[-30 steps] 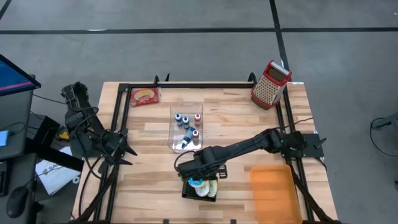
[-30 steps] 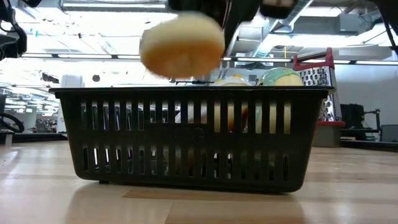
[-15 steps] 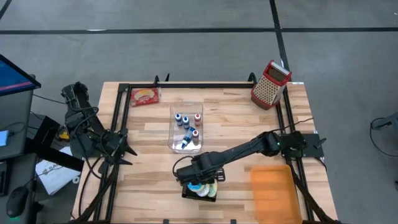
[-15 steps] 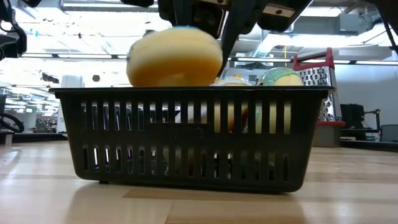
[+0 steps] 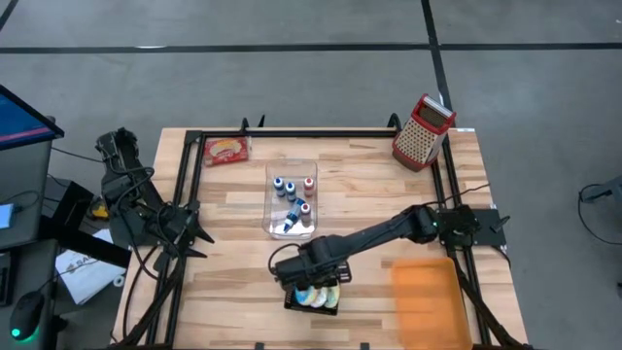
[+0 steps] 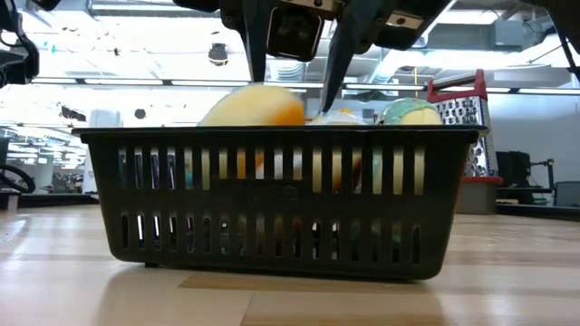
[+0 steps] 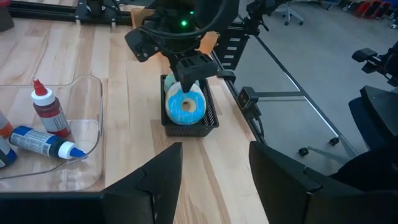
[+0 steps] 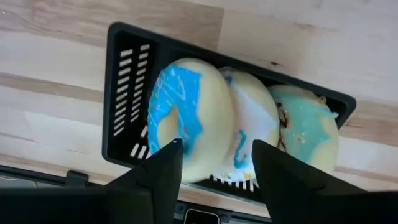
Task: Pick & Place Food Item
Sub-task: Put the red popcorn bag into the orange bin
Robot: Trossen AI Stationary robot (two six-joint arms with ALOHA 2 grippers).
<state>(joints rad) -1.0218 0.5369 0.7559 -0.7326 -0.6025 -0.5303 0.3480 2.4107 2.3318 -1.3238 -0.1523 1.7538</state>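
A black slatted basket [image 6: 272,199] stands near the table's front edge. Three iced donuts stand on edge in it, side by side: a blue-iced one [image 8: 186,124], a white-iced one [image 8: 252,130] and a teal-iced one [image 8: 308,134]. The blue-iced donut [image 6: 249,109] leans on the white one, its top just above the rim. My right gripper [image 6: 294,91] hangs open right over it, pointing down, with a finger on either side of its top. My left gripper [image 7: 214,180] waits open at the table's left edge [image 5: 199,233].
A clear tray [image 5: 292,199] of small bottles sits just beyond the basket. A packaged snack [image 5: 226,150] lies at the far left, a red-topped grater [image 5: 423,131] stands at the far right, and an orange board [image 5: 428,297] lies to the basket's right.
My right gripper has sunk a little over the basket and let go of the blue-iced donut. The donut, held above the rim before, has dropped into the basket's end and now stands on edge against the white-iced one.
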